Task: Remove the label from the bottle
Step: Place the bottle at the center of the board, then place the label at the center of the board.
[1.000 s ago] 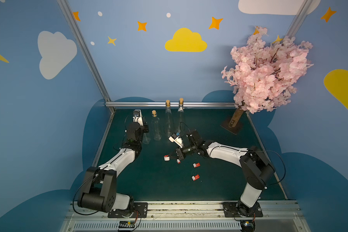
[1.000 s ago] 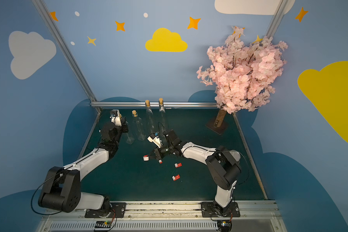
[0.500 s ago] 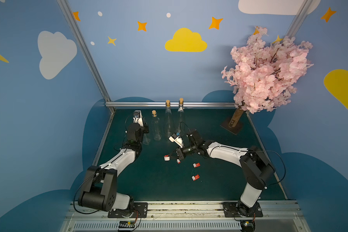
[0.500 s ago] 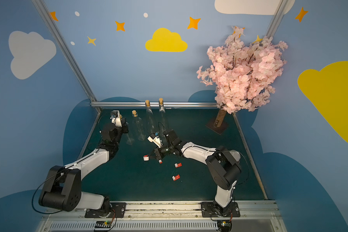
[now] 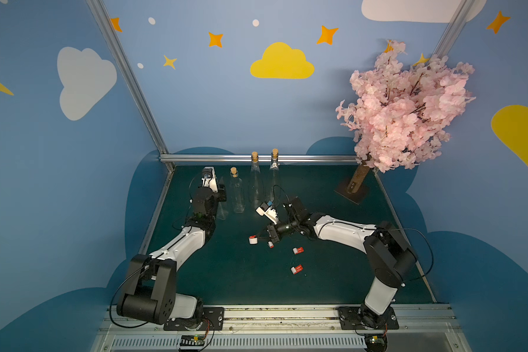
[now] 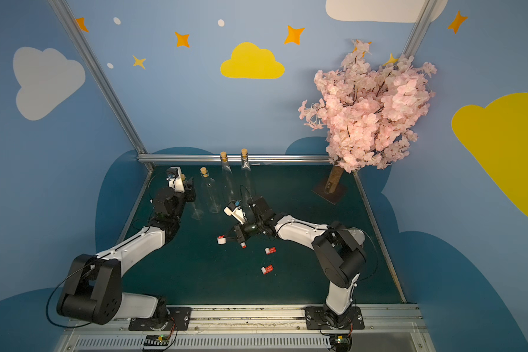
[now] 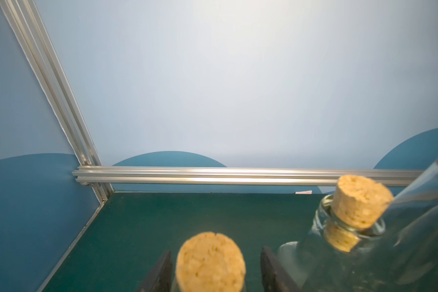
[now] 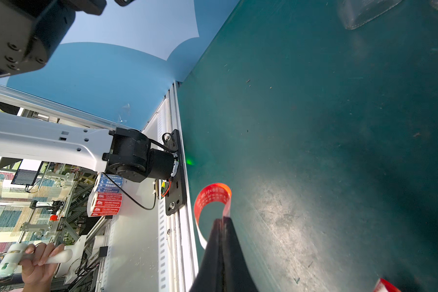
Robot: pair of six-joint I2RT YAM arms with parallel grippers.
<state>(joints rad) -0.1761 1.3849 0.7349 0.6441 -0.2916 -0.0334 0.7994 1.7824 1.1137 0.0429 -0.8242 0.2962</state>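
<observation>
**Table** (image 5: 226, 280): dark green, walled on three sides. Clock bearings are read in the top views, with 12 at the back wall.

**Tree** (image 5: 403, 106): pink blossom, on a stand at 2 o'clock.

**Left gripper** (image 7: 215, 251): at 10 o'clock, pointing toward 12. Its fingers are parted, one on each side of the cork with a gap showing on both sides. It holds nothing.

**Right gripper** (image 8: 222, 221): near the table's middle, pointing toward 9. Its fingers are pressed together on one end of the label.

**Bottle** (image 5: 221, 210): clear glass, upright, long axis vertical, with no label on it. Its cork (image 7: 210, 260) sits between the left fingers. The left arm is much the nearer.

**Other bottles** (image 5: 237, 195): three, corked and upright, in a row toward 2 o'clock from it.

**Label** (image 8: 213, 197): a red strip with a white back, looped beyond the right fingertips. It is off the bottle and well apart from it, toward 4 o'clock. Whether it touches the table cannot be told. Judged: the peel is done, and only the release is left.

**Loose curls** (image 5: 298, 250): red and white, lying at 4 to 5 o'clock of the right gripper.
</observation>
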